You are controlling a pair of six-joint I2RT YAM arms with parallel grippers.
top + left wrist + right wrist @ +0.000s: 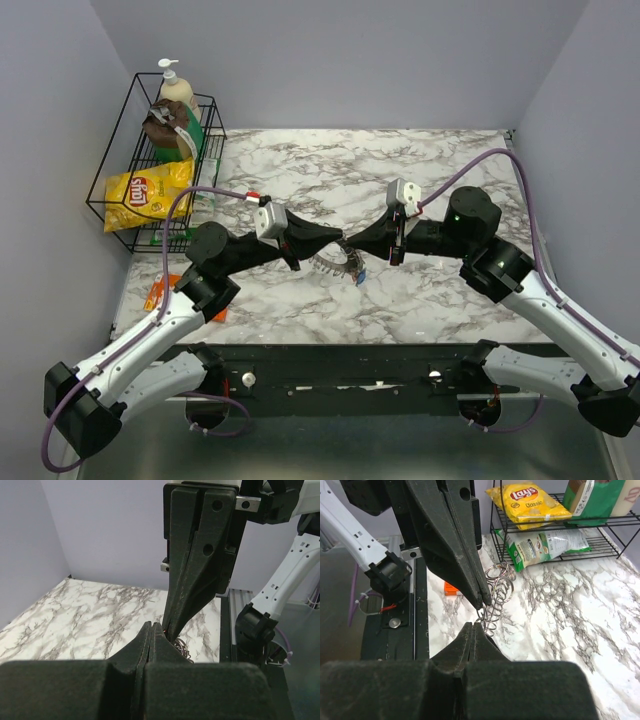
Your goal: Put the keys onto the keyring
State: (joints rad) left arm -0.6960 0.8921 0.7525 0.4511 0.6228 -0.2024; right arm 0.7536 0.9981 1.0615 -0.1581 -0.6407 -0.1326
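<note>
Meeting above one silvery wire keyring (335,266), left gripper (338,243), right gripper (353,246), both pairs of fingers pressed together, one black wire rack (112,140) far left

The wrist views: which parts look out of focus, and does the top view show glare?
Left wrist view: the left tool is dark and soft at the bottom, the marble table sharper. Right wrist view: the keyring and chips bag are sharp. Top view: even light, no strong glare.

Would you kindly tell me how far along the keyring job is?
Done: the keyring already carries small silver pieces. In hand: left hand and right hand, both shut, meet at it. Left: the blue-headed key beside it, attachment unclear.
</note>
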